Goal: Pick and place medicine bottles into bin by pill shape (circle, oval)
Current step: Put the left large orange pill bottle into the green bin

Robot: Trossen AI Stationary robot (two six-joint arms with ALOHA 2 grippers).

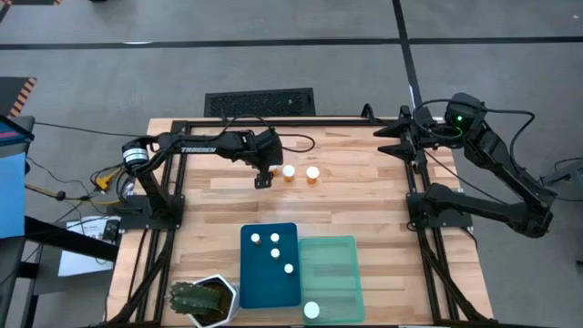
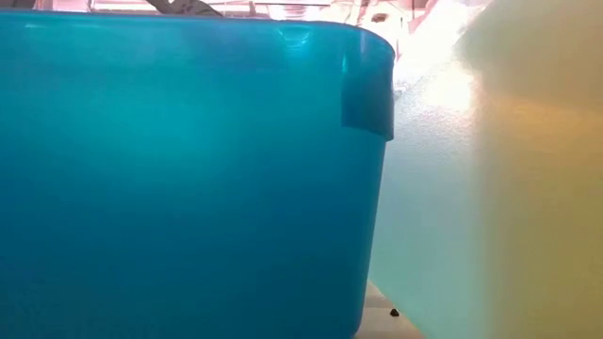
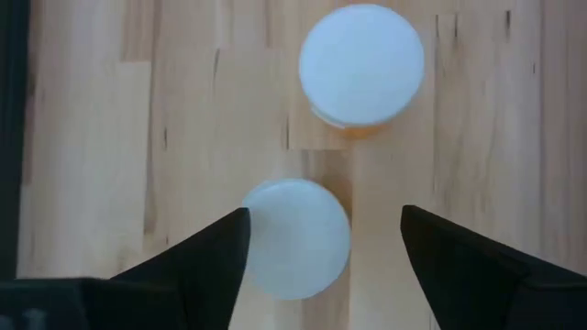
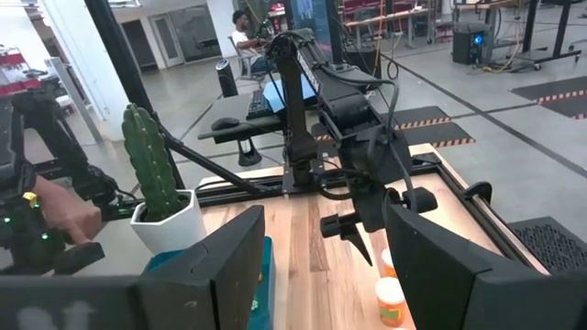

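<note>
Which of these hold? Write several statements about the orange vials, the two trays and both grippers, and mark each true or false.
1. The opaque dark blue plastic tray holds four white-capped orange vials. True.
2. The translucent mint green plastic tray holds none. False: one vial stands at its near end.
3. The left gripper is open above a white-capped vial on the wooden table. True.
4. The right gripper grips a vial. False: it is open and empty, at the table's far right corner.
5. Two vials remain outside the trays. True.
</note>
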